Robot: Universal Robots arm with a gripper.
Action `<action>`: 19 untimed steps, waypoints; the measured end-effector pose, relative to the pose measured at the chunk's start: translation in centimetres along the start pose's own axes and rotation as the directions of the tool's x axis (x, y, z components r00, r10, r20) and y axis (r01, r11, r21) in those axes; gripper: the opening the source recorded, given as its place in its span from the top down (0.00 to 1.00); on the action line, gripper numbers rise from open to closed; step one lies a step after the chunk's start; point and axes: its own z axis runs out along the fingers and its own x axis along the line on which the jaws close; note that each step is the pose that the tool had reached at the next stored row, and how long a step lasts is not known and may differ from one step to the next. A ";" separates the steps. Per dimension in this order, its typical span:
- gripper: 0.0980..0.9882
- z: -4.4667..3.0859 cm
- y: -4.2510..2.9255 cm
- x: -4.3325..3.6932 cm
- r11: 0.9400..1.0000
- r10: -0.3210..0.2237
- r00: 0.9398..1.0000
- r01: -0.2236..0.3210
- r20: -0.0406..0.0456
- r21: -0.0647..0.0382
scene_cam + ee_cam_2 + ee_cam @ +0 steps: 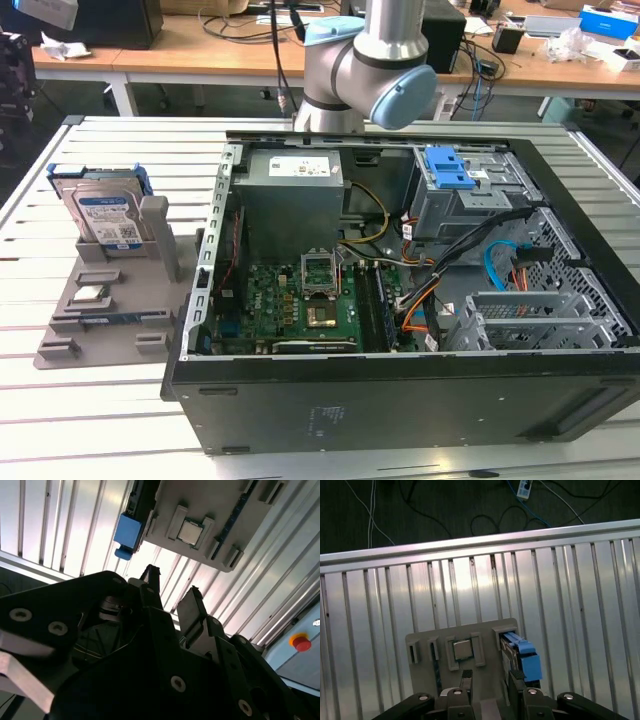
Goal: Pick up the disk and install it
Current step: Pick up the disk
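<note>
While the gripper [490, 680] hangs with fingers spread and empty, the disk [522, 656] stands on edge in the grey holder [420, 677] beyond the fingertips, nearer one finger. Descending off-centre could strike the holder's wall or tip the disk. I cannot read its blue-and-white label.

- Disk [103, 215]: silver metal, blue-and-white label, blue frame.
- Computer case [400, 405]: black shell.
- Circuit board [290, 305], inside the case: green.
- Latch [452, 168], inside the case: bright blue.
- Cables [415, 310], inside the case: orange, black and blue.
- Holder [100, 340], beside the case: plain grey.
- Chip [92, 293]: silver.
- Counter [90, 420]: pale silver, striped with dark grooves.
- Tool [171, 582]: matte black.
- Arm [365, 60]: silver-grey with light blue caps.
</note>
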 end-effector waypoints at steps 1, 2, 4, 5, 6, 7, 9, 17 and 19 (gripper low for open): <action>0.64 0.02 -0.01 -0.18 1.000 0.000 1.000 0.000 0.000 0.000; 0.64 0.02 -0.01 -0.31 1.000 0.000 1.000 0.000 0.000 0.000; 0.64 0.06 -0.03 -0.72 1.000 0.000 1.000 0.000 0.000 0.000; 0.64 0.07 -0.04 -0.85 1.000 0.000 1.000 0.000 0.000 0.000; 0.64 0.07 -0.04 -0.93 1.000 0.000 1.000 0.000 0.000 0.000; 0.64 0.08 -0.05 -1.00 1.000 0.000 1.000 0.000 0.000 0.000; 0.64 0.11 -0.07 -1.18 1.000 0.000 1.000 0.000 0.000 0.000; 0.64 1.01 -0.28 -1.71 1.000 0.000 1.000 0.000 -0.001 0.000; 0.64 1.41 -0.61 -2.02 1.000 0.000 1.000 0.000 -0.003 0.000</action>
